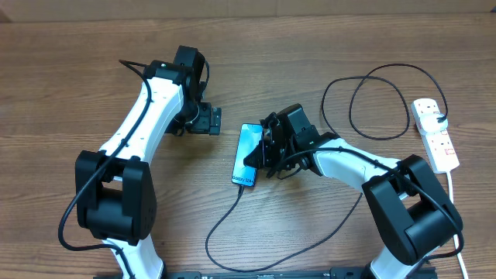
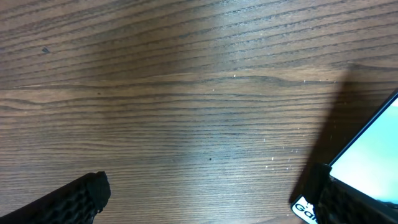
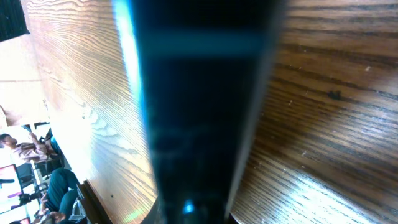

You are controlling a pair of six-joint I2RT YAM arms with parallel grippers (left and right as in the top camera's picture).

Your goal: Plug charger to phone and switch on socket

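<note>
Our right claw (image 1: 262, 152) sits directly over the phone (image 1: 246, 155), and it is clenched. From overhead its black body covers the phone's right long edge, and its own wrist camera shows only a dark, blurred slab with a blue-lit edge filling the view. The phone is held tilted near the middle of the wooden table (image 1: 310, 39), light-blue screen up. The charger (image 1: 226, 211), a thin black cable, meets the phone's near short end and curves along the front of the table. It is then hidden by our right arm (image 1: 349, 159) and lies in loops at the far right, where its black plug (image 1: 442, 118) sits on the white power strip (image 1: 438, 143) with red switches. Whether the connector tip is fully seated we cannot tell. Our left claw (image 1: 215, 121) is released, its fingers (image 2: 81, 199) spread wide over bare wood, just left of the phone and not touching it.
</note>
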